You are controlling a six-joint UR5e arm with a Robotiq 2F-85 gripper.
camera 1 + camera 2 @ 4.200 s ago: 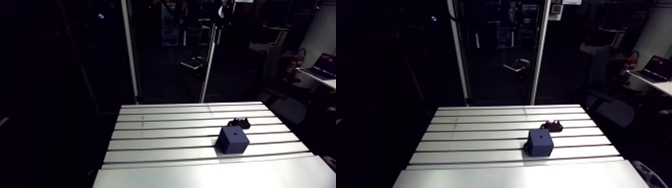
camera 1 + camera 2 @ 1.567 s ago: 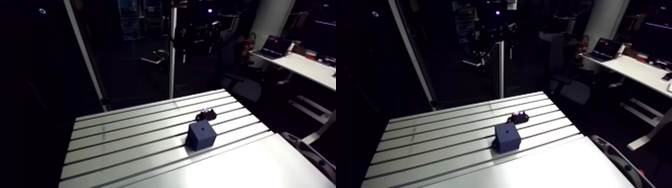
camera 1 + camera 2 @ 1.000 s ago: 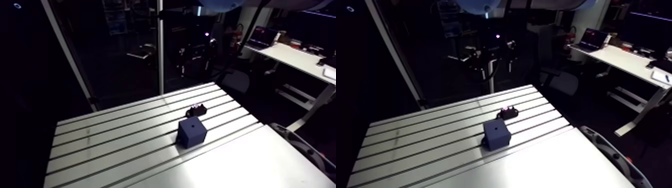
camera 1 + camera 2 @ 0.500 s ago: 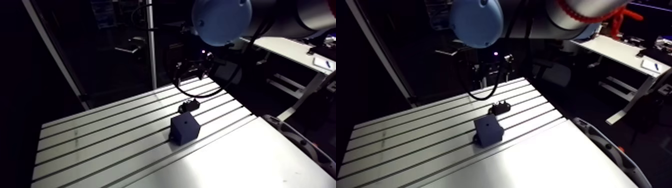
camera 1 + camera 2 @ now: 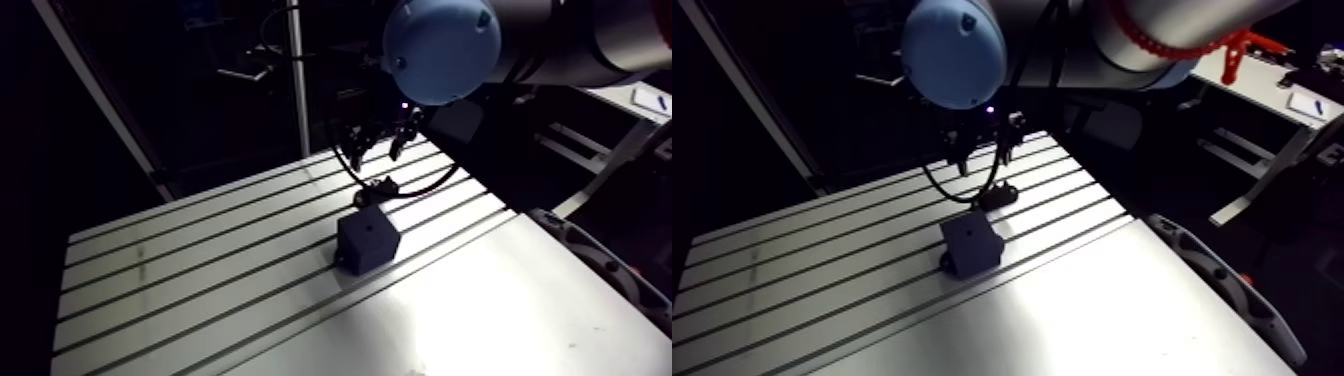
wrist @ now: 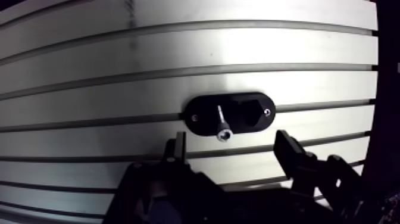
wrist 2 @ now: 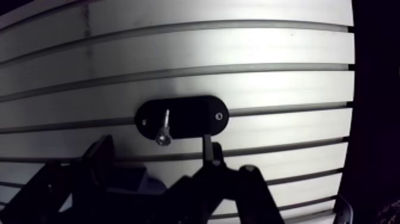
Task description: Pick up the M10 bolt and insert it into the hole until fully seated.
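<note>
A dark blue cube (image 5: 367, 238) with a small hole (image 5: 369, 226) in its top face stands on the slotted aluminium table (image 5: 200, 260). Just behind it lies a black oval holder (image 6: 253, 112). The M10 bolt (image 6: 221, 125) stands in that holder, a slim metal shank with its bright head toward the camera. My gripper (image 6: 231, 146) hangs above the holder, open, its two dark fingers (image 6: 178, 146) set apart with nothing between them. In the wrist view the bolt lies just ahead of the gap between the fingers. In the arm view the gripper (image 5: 383, 140) is over the holder (image 5: 377, 192).
A smooth white plate (image 5: 480, 310) adjoins the slotted table in front of the cube. The arm's big light-blue joint cap (image 5: 440, 45) fills the upper part of the arm view. The table's far and right edges drop into the dark.
The camera has swung with the arm, so the whole picture shifted. The wrist and gripper came into view and moved down over the black holder. Cube and holder stayed put on the table.
</note>
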